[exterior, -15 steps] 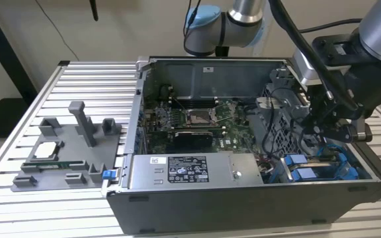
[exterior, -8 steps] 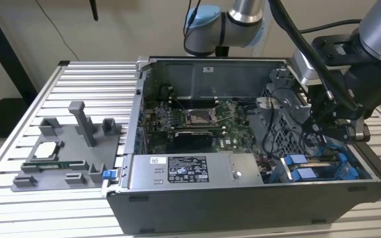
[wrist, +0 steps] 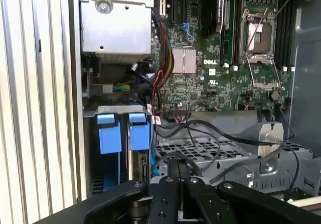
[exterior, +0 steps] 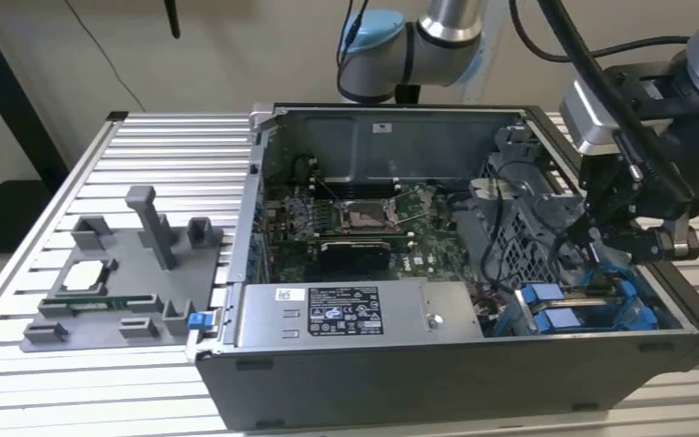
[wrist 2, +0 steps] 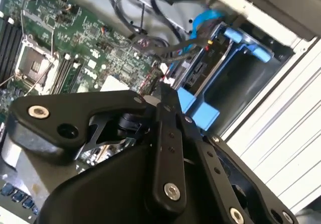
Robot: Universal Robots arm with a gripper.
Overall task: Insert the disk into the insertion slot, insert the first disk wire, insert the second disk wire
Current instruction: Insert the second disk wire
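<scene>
The gripper point(wrist: 178, 184) hangs inside the open case point(exterior: 447, 382), over its 4 o'clock corner in the exterior view; whether the jaws are open, closed or pinching a wire I cannot tell (the arm's own black body is in the way). The disk point(wrist: 139, 133) looks already seated in the slot point(exterior: 635, 319), its blue tab just beside a second blue tab point(wrist: 109, 133); in the exterior view it lies at about 7 o'clock from the gripper, close below. Its long axis seems to run 9 to 3 o'clock there, tab end toward the power box point(exterior: 349, 314). Loose wires point(wrist: 210, 133) trail over the cage point(wrist: 235, 156) just beside the disk; whether any is plugged in I cannot tell. Room looks tight: case wall on one side, cage and wires on the other; the open space is overhead.
</scene>
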